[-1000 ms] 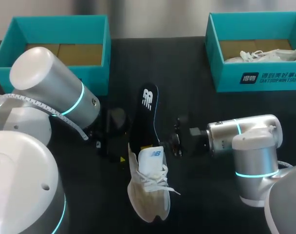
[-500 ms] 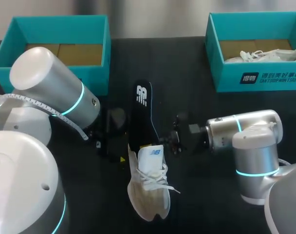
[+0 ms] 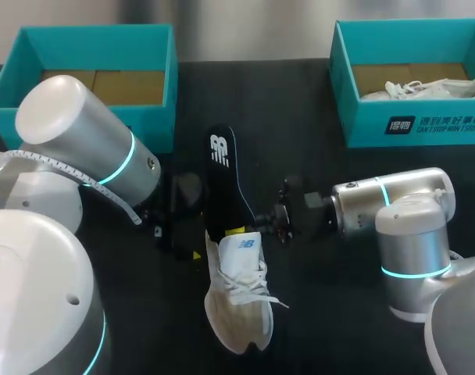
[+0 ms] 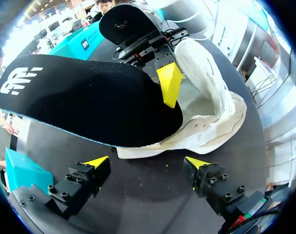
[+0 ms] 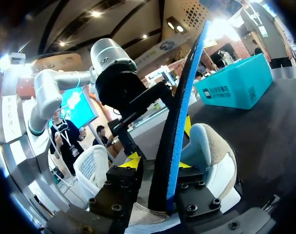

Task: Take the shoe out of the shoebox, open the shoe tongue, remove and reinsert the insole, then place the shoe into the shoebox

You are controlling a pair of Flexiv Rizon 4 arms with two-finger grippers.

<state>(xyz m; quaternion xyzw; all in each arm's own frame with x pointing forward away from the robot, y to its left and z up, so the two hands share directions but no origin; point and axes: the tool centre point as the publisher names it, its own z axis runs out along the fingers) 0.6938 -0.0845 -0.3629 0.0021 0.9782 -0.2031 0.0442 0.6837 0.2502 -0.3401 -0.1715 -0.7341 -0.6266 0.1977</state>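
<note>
One second back the long black foam insole [image 3: 226, 176] was leaning further right; now its free end is swinging left while its other end is sitting in the white mesh sneaker [image 3: 239, 301], so we are judging removal unfinished. Our right gripper [image 5: 160, 161] is part open around the insole; our left gripper [image 4: 147, 163] is gaping empty, the sneaker just ahead.

Has black, blue-edged insole [image 5: 179, 122] upright between part-open fingers of right gripper [image 5: 160, 163]; sits just over white shoe [image 5: 213, 156], heel collar beside one finger; teal shoebox [image 5: 231, 87] well ahead.
</note>
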